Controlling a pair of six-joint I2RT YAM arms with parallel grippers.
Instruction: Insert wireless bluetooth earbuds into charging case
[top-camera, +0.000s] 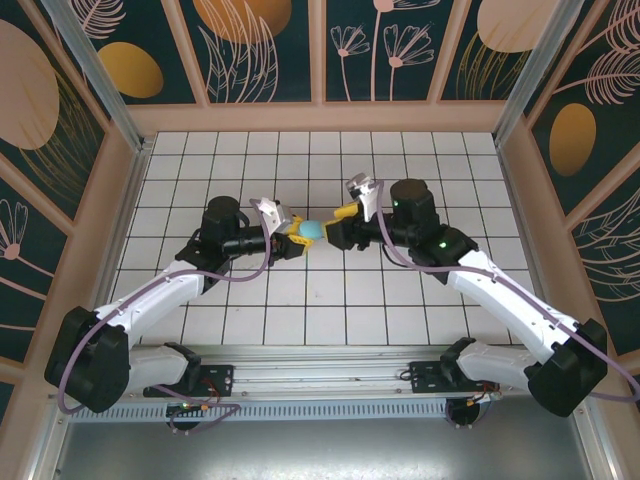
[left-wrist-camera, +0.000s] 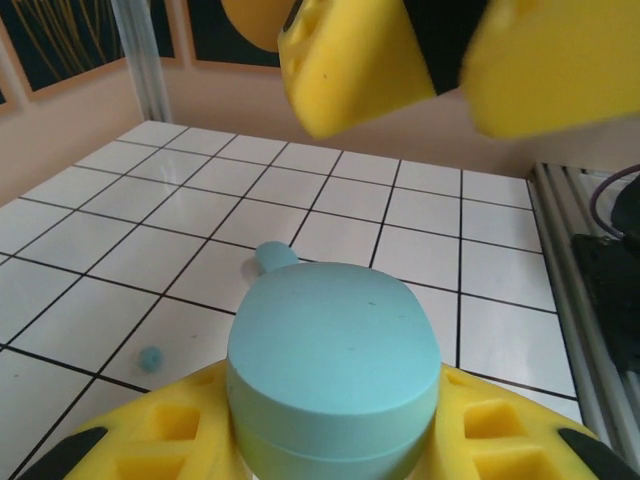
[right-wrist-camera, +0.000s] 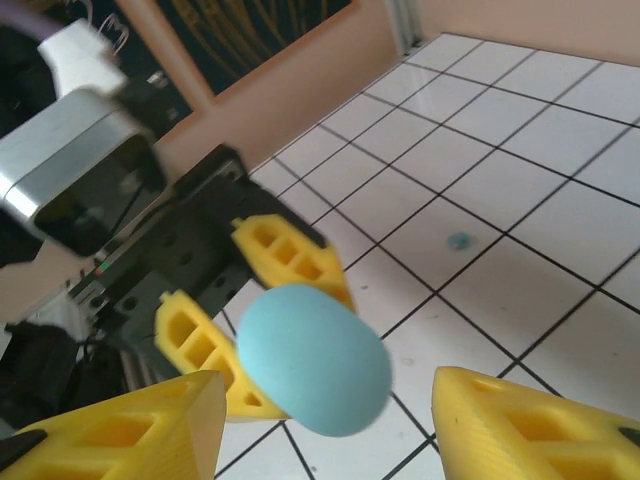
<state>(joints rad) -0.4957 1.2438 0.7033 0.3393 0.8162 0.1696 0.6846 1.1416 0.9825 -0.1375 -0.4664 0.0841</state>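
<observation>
The left hand (top-camera: 293, 238) was closed on the shut, light-blue charging case (left-wrist-camera: 335, 370), holding it above the middle of the worktop (top-camera: 400, 160); its long axis seemed to run from hand to hand. The right hand (top-camera: 336, 225) faced it with its jaws apart, empty, the case just ahead of its fingertips. One earbud (right-wrist-camera: 459, 240) lay on the worktop below, on the far side of the case; the free right hand looked better placed to fetch it. Open room ran to the far edge and both side edges.

White tiled floor (top-camera: 330, 160), dark grout; dark botanical wall panels (top-camera: 260, 50); peach frames (top-camera: 320, 115); aluminium corner posts (top-camera: 97, 70).
</observation>
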